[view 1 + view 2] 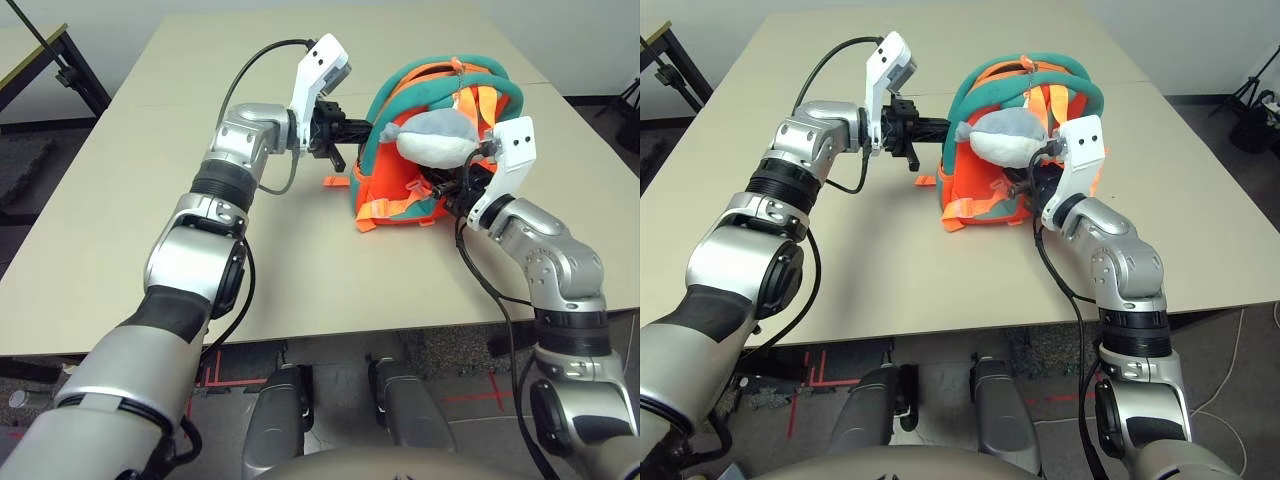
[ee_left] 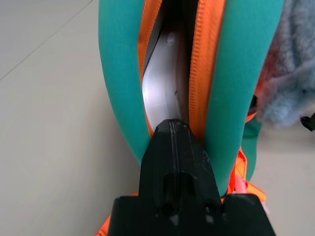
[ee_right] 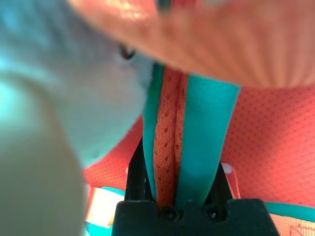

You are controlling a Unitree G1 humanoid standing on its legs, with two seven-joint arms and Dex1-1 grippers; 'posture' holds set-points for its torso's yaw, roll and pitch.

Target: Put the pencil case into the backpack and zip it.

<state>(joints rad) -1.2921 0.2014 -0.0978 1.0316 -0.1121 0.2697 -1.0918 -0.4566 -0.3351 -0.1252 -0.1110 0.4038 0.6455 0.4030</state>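
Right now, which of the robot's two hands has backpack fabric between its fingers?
The right hand: its fingers straddle a teal and orange strip of the backpack. The left hand is shut at the zipper opening.

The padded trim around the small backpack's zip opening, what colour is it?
Teal trim on the orange backpack; clearest in the left wrist view.
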